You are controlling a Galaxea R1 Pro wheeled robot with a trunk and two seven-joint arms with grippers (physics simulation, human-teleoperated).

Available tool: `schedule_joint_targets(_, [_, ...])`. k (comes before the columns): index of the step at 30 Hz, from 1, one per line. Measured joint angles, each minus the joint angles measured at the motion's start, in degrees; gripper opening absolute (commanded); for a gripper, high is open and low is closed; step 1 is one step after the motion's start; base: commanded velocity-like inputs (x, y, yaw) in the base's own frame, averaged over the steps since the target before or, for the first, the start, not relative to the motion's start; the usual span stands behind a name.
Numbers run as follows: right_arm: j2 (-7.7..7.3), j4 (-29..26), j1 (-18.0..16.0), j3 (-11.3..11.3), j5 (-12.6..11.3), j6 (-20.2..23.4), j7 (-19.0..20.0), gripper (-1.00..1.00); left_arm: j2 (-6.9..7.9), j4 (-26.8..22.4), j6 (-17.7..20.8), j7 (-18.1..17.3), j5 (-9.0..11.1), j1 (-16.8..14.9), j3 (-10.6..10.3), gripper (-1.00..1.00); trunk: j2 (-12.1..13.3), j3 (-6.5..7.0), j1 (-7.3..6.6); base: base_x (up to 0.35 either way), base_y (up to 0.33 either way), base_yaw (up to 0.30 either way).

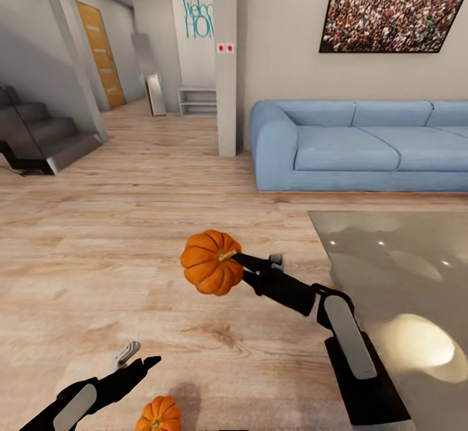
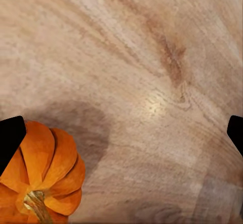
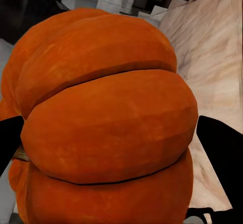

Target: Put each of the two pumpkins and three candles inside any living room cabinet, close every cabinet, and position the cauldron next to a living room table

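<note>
My right gripper (image 1: 235, 264) is shut on a bright-orange ribbed pumpkin (image 1: 210, 262) and holds it in the air above the wooden floor, just left of the table (image 1: 390, 268). In the right wrist view this pumpkin (image 3: 106, 122) sits between the two black fingertips (image 3: 220, 153). A second pumpkin (image 1: 158, 415) rests on the floor at the lower edge of the head view. My left gripper (image 1: 140, 356) hovers open above and to the left of it. In the left wrist view that pumpkin (image 2: 40, 178) lies by one fingertip (image 2: 10, 138), with bare floor between the fingers.
A blue sofa (image 1: 364, 145) stands along the back wall, behind the grey glassy table. A white pillar (image 1: 226, 93) rises left of the sofa. Dark stairs (image 1: 39, 138) are at the far left, with a hallway beyond. Wooden floor (image 1: 97, 242) spreads across the left half.
</note>
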Motion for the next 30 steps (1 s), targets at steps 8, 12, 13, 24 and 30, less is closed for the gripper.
schedule_joint_targets(8, [0.93, 6.61, -1.21, 3.65, 1.24, -3.50, -1.06, -1.00, -0.16, 0.00, 0.00, -0.01, 0.00, 0.02, -0.02, 1.00, -0.07, -1.11, 0.13, 0.000, 0.000, 0.000])
schedule_joint_targets(12, [0.85, 7.95, -1.24, 4.35, 1.21, -3.17, -0.99, -1.00, -0.17, -0.01, 0.00, 0.01, 0.00, 0.03, -0.01, 1.00, -0.12, -2.00, 0.23, 0.000, 0.000, 0.000])
schedule_joint_targets(13, [0.82, 8.12, -1.25, 4.44, 1.00, -3.09, -0.92, -1.00, -0.17, -0.01, 0.00, 0.01, -0.02, 0.03, -0.01, 1.00, -0.14, -2.22, 0.26, 0.000, 0.000, 0.000])
schedule_joint_targets(24, [0.50, 7.54, -1.25, 6.51, 1.38, -3.74, -0.12, -1.00, 0.15, 0.00, 0.00, -0.05, 0.00, 0.02, 0.06, 1.00, -0.28, -4.66, 0.54, 0.000, 0.000, 0.000])
schedule_joint_targets(30, [0.30, 7.26, -1.25, 9.52, 1.46, -5.31, -0.02, -1.00, 0.31, 0.51, 0.00, -0.04, 0.01, 0.03, 0.14, 1.00, -0.36, -5.99, 0.70, 0.000, 0.000, 0.000])
